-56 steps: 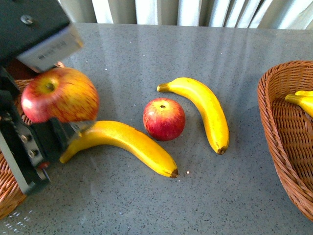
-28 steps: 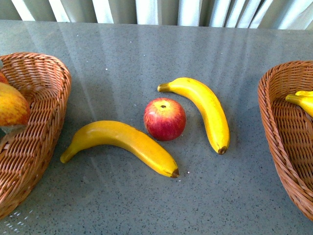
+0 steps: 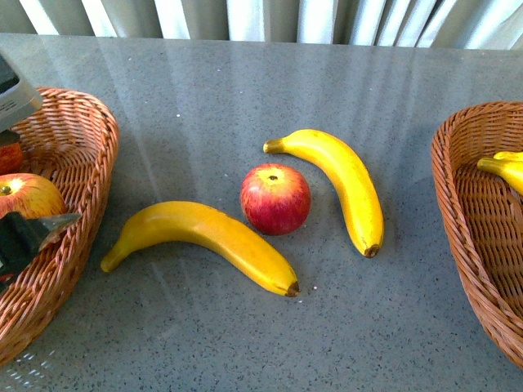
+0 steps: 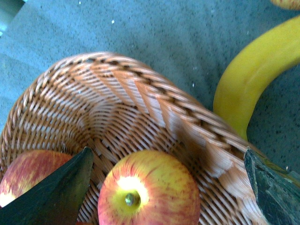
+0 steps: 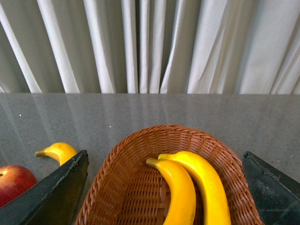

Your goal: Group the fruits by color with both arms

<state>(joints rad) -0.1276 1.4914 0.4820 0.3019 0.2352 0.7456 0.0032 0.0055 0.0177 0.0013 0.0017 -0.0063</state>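
your left claw (image 4: 166, 151) hangs spread wide in the left basket (image 4: 140, 89), fingers (image 4: 51, 201) clear of the apple (image 4: 149, 190) lying between them, beside a second apple (image 4: 28, 173). lift straight up so neither finger clips fruit or wicker. your right claw (image 5: 165, 153) is open and empty over the right basket (image 5: 136, 140), which holds two bananas (image 5: 206, 187). on the table (image 3: 245, 82) the loose apple (image 3: 275, 198) sits between the near banana (image 3: 204, 241) and far banana (image 3: 339, 184); give each arm its own colour.

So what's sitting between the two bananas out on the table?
A red apple, seen in the front view, between the near banana and the far banana; nothing else lies there.
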